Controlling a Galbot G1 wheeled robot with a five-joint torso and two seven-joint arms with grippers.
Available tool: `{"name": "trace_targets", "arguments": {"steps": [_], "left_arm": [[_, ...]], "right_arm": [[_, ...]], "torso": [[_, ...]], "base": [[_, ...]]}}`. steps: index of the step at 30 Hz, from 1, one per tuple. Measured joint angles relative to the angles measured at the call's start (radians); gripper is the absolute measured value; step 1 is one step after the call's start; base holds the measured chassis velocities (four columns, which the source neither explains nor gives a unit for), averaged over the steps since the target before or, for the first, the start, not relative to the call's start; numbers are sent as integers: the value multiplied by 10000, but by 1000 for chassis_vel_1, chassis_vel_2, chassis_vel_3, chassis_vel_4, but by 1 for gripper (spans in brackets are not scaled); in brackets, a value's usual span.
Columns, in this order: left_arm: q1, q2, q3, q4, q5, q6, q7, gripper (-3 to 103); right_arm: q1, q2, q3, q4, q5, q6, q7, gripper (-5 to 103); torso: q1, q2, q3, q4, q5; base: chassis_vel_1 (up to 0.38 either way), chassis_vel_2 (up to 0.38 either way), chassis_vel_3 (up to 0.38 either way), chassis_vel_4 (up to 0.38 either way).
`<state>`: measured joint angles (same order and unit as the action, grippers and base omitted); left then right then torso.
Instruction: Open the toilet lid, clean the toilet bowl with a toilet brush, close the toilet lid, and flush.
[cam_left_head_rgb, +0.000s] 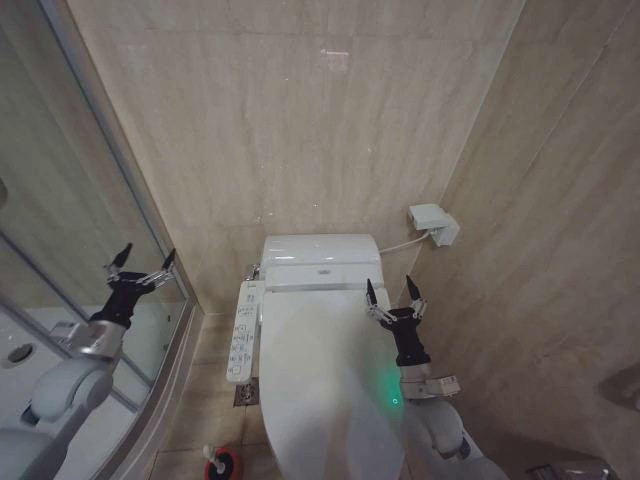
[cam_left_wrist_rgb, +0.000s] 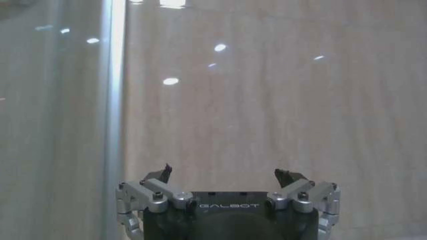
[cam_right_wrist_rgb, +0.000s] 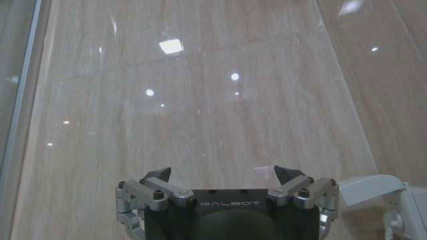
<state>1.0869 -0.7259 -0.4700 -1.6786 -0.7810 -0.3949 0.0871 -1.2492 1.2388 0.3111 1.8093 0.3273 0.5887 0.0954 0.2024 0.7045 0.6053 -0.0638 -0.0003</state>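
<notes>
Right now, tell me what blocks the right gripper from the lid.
Nothing visible does. The right gripper, open, hovers over the closed lid's right side with only air between. The left gripper, open, is off by the shower glass.

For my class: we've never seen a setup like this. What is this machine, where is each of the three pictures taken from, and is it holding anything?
It is a wheeled robot with two arms ending in grippers. The head view looks down at a toilet with its lid shut. The left gripper hangs open by the shower glass; the right gripper is open above the lid's right side. Neither holds anything. The other two pictures come from cameras on the wrists, each looking past its own open gripper at the tiled wall. On the floor stands a red brush holder.
</notes>
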Motion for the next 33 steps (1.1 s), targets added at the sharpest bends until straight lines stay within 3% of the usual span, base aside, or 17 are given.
{"name": "trace_targets", "arguments": {"steps": [1,3,7,10,11,14,15,19,29,30,33], "left_arm": [[-405,115,251,523,-204,-222,555,100],[-715,226,400,1189,-559,-475,1308,100],[-1343,240,808,1918,-566,-603,1929,100],[-2494,168,1731,3131,-424,-818,2995,102],[-2494,168,1731,3131,-424,-818,2995,102],[-3461,-37,2639,4199,-425,-1084,3764,102],[-3761,-164,2979,4541,-432,-1158,3907,96],[-4633,-723,3909,5626,-305,-1344,3949,96],[-6027,-1838,5034,7614,522,-1585,3985,93],[-6271,-2044,5117,8017,815,-1661,4104,74],[-6646,-2350,5297,8525,1094,-1724,4232,74]], "right_arm": [[98,-6,-48,-58,10,1,-24,100],[467,-31,-415,-299,73,-4,-103,100],[646,-42,-634,-442,157,-7,-228,100],[649,-24,-624,-488,209,-1,-348,100],[649,-24,-624,-488,209,-1,-348,100],[627,21,-538,-523,212,23,-404,100],[614,35,-522,-526,210,30,-417,100],[547,111,-443,-517,203,35,-438,100],[332,235,-229,-489,167,74,-458,100],[295,241,-185,-465,163,78,-461,100],[239,242,-97,-420,160,80,-464,100]], "torso": [[-1,1,-1,-13,0],[0,1,1,1,5],[3,1,1,10,3],[7,0,3,-4,2],[7,0,3,-4,2],[6,0,3,-6,3],[5,0,3,-4,4],[6,0,3,-2,3],[6,-1,3,-2,3],[6,-1,3,-2,4],[6,-1,3,-2,3]], "base": [[33,-42,-33,70],[1,-27,-20,-9],[1,-14,-10,-4],[0,0,0,0],[0,0,0,0],[0,0,0,0],[0,0,0,0],[0,0,0,0],[0,0,0,0],[0,0,0,0],[0,0,0,0]]}}
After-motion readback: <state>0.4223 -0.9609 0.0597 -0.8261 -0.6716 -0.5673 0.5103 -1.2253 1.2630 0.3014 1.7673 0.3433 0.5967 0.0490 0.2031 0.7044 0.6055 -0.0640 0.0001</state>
